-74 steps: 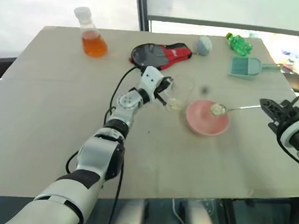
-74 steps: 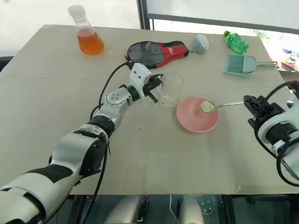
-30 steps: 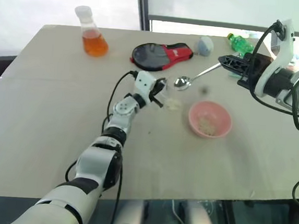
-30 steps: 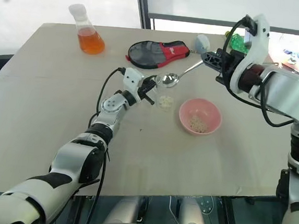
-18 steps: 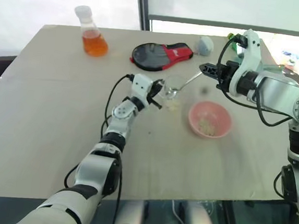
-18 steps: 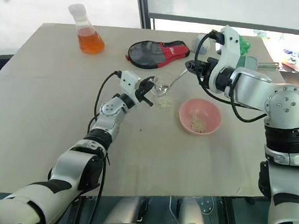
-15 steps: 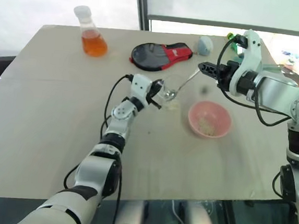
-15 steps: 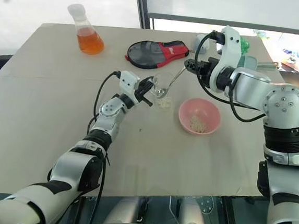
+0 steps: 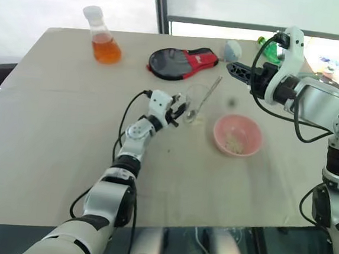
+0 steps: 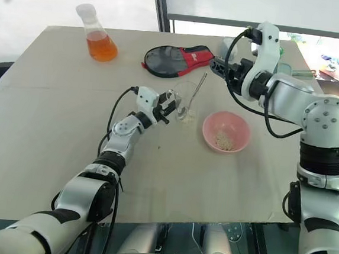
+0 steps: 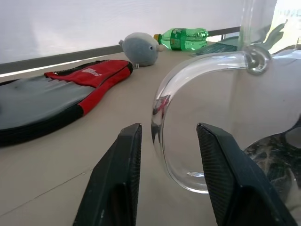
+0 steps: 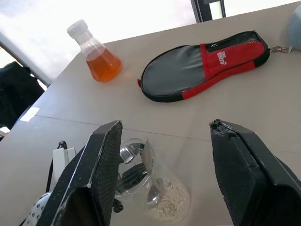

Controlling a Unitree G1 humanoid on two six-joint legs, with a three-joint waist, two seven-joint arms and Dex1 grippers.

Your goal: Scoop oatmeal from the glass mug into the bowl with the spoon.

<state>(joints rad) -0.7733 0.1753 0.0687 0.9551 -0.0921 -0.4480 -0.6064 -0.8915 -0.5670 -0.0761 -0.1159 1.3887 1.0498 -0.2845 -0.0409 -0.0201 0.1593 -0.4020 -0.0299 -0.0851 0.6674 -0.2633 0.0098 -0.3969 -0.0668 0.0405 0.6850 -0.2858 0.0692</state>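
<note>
1. The right gripper [image 10: 217,64] has let go of the spoon [image 10: 191,95]; its fingers [image 12: 244,165] now stand wide apart and empty, above and to the far right of the glass mug [image 10: 185,102].
2. The left gripper [image 9: 174,110] has loosened: its fingers [image 11: 117,183] sit on either side of the mug's handle, no longer clamped.
3. The spoon now stands in the mug, leaning on its rim.
4. Oatmeal [image 10: 222,141] lies as before in the pink bowl [image 10: 226,131], just right of the mug; more sits in the mug's bottom.

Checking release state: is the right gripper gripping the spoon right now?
No. The right gripper is open with nothing between its fingers, and the spoon stands propped in the glass mug.
</note>
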